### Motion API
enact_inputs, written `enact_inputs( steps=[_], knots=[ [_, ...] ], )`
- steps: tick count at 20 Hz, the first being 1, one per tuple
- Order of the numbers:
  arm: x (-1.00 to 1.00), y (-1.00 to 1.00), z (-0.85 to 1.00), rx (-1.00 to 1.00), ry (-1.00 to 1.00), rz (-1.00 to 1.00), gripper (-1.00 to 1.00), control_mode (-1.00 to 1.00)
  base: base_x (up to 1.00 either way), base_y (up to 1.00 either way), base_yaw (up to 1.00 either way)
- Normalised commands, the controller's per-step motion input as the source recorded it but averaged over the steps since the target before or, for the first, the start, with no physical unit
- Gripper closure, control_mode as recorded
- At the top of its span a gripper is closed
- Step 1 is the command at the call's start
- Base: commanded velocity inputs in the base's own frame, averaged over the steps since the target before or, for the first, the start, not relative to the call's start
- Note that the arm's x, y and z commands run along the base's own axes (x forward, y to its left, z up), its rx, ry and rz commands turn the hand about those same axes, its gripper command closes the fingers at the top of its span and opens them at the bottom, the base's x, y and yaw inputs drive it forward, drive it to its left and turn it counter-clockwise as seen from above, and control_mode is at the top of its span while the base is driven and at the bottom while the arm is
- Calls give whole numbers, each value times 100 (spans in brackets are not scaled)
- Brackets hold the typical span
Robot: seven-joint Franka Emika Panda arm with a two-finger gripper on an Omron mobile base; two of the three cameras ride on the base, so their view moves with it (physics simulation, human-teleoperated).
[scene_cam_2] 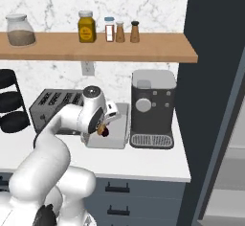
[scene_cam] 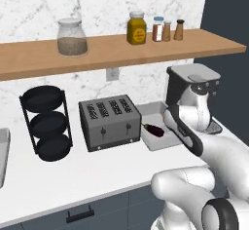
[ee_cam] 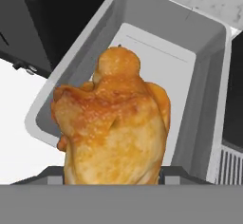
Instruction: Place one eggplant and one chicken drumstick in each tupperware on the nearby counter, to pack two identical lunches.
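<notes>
My gripper (scene_cam_2: pixel 102 130) (ee_cam: pixel 111 176) is shut on an orange-brown chicken drumstick (ee_cam: pixel 114 123) (scene_cam_2: pixel 101 130), plump end toward the hand. It hangs just above a light grey tupperware (scene_cam: pixel 147 108) (scene_cam_2: pixel 120 119) (ee_cam: pixel 205 76) that stands on the white counter (scene_cam: pixel 73 175) between the toaster and the coffee machine. A dark elongated eggplant (scene_cam: pixel 154 129) lies in that tupperware near its left wall. In the hand view the drumstick covers most of the tray floor and hides the eggplant.
A grey toaster (scene_cam: pixel 109 122) (scene_cam_2: pixel 52 106) stands left of the tray, a dark coffee machine (scene_cam_2: pixel 152 107) (scene_cam: pixel 192 80) right of it. A black three-tier rack (scene_cam: pixel 46 124) is further left. A wooden shelf (scene_cam: pixel 121 48) with jars hangs overhead. A dark tall panel (scene_cam_2: pixel 215 76) closes off the right.
</notes>
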Motion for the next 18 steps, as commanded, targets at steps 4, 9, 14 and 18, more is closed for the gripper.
enact_inputs(
  steps=[4, 9, 14, 18],
  knots=[
    [99, -10, -35, 0, 6, 0, 100, -100, 0, 0, 0],
    [89, -3, -36, 0, 2, 0, 100, -100, 0, 0, 0],
    [59, -15, -45, 0, 3, 0, 100, -100, 0, 0, 0],
    [49, 0, -46, 0, 0, 0, 100, -100, 0, 0, 0]
  ],
)
